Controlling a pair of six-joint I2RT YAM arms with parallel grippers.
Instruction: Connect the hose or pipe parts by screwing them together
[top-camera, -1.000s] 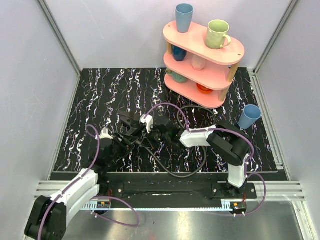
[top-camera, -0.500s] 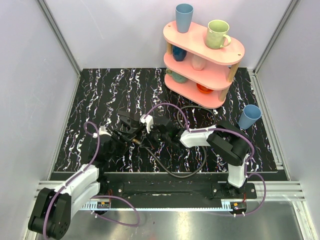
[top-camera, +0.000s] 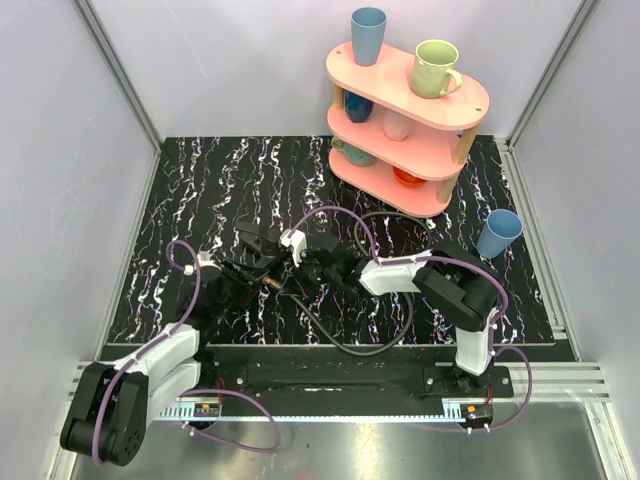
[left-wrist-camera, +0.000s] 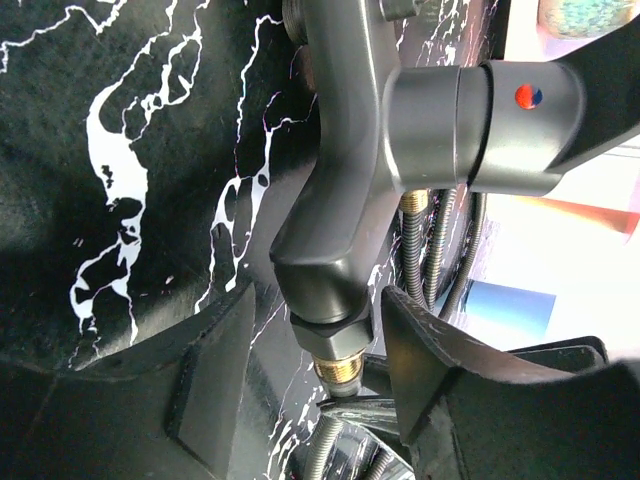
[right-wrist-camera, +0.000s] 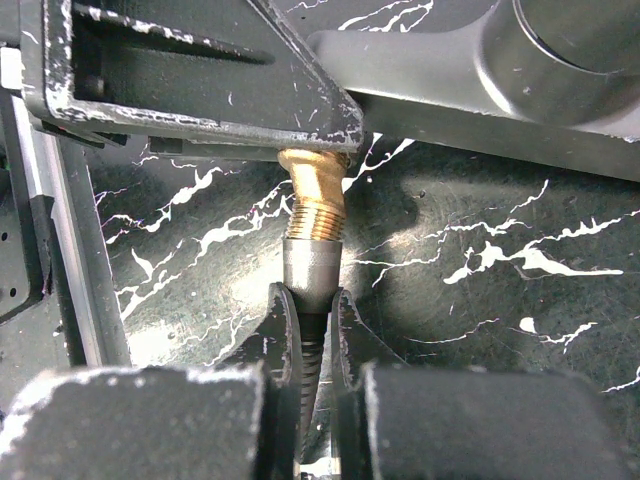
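Observation:
A dark grey angular piece (left-wrist-camera: 340, 200) with a hex nut and a brass threaded fitting (left-wrist-camera: 338, 368) hangs between the fingers of my left gripper (left-wrist-camera: 315, 300). The jaws are open, with a narrow gap on each side of the piece. My right gripper (right-wrist-camera: 312, 300) is shut on the black hose (right-wrist-camera: 312, 345) just behind its silver ferrule. The hose's brass threaded end (right-wrist-camera: 313, 200) points up at the angular piece (right-wrist-camera: 500, 60) under the left finger (right-wrist-camera: 190, 70). From above, the left gripper (top-camera: 258, 268) and right gripper (top-camera: 312, 272) meet mid-table, and the hose (top-camera: 345, 347) loops toward the near edge.
A pink three-tier shelf (top-camera: 410, 120) with cups stands at the back right. A blue cup (top-camera: 498, 233) sits right of the right arm. Purple cables (top-camera: 330, 212) arch over both wrists. More ribbed hoses (left-wrist-camera: 430, 250) lie beyond the angular piece.
The left jaws have narrowed around the angular piece, and the left arm's elbow has swung a little to the back. The right arm and its hose have stayed still.

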